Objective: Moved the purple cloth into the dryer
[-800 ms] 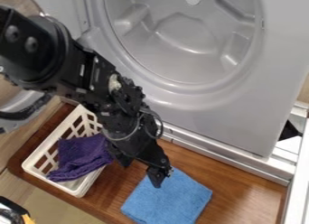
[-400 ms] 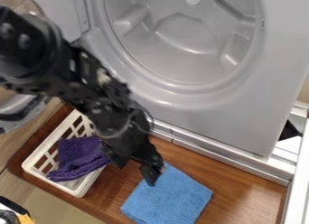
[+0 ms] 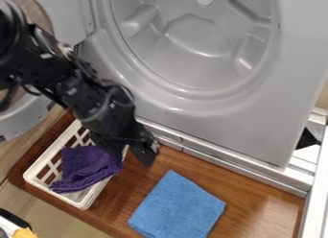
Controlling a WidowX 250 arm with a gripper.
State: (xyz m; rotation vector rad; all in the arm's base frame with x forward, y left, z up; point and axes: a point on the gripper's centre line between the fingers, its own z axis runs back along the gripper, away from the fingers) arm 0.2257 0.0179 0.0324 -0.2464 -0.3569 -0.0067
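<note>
The single fixed camera looks steeply down at a slant from above the wooden desk (image 3: 256, 194), fairly close, facing the dryer's round opening (image 3: 192, 45).

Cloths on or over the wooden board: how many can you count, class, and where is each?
2. The purple cloth lies bunched in the white basket; the blue cloth lies on the wooden board. Another could be hidden beneath the purple cloth.

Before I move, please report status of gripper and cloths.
Gripper open, near basket. Purple cloth inside basket, not dryer. Blue cloth on wood nearby.
</note>
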